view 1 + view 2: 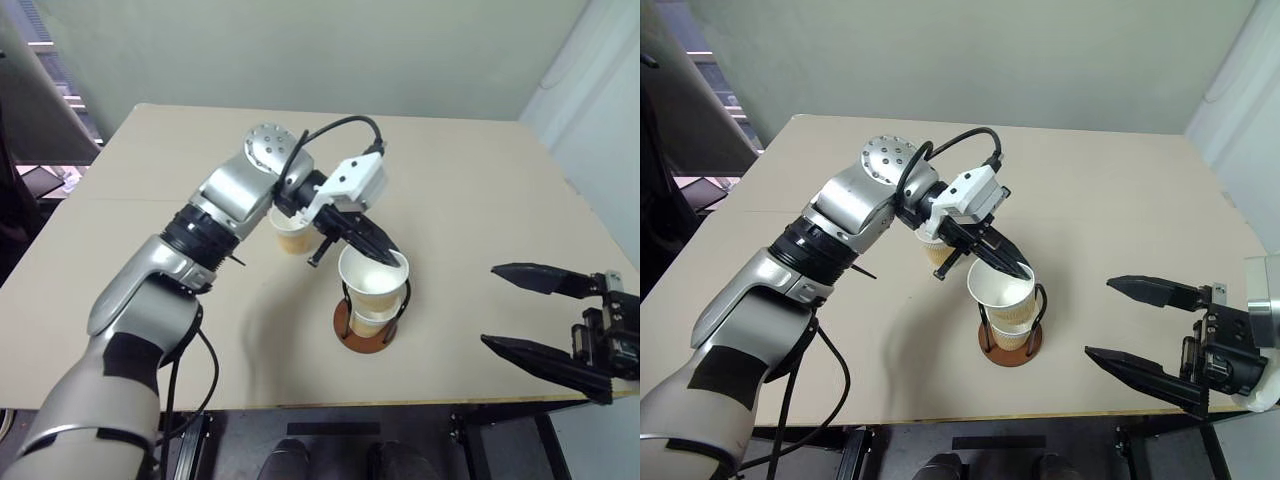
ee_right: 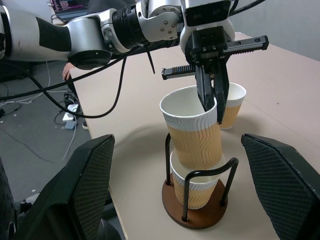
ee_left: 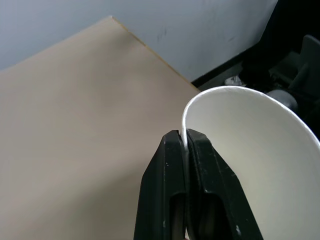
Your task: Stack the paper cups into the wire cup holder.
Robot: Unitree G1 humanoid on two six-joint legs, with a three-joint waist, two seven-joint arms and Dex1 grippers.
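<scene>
The left gripper (image 2: 212,102) pinched a cup's rim (image 3: 186,112) over the wire cup holder (image 2: 195,212); the right gripper (image 1: 520,310) stood open.

Third cup (image 1: 292,236): I see it behind the wire cup holder (image 1: 365,335), half covered by my left gripper (image 1: 385,256).
Held cup (image 3: 255,165): partly covered at the rim.

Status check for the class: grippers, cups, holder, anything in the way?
Left gripper shut on second cup, partly nested in the cup in the holder. Right gripper open, empty. Third cup waits behind. Nothing blocking.
</scene>
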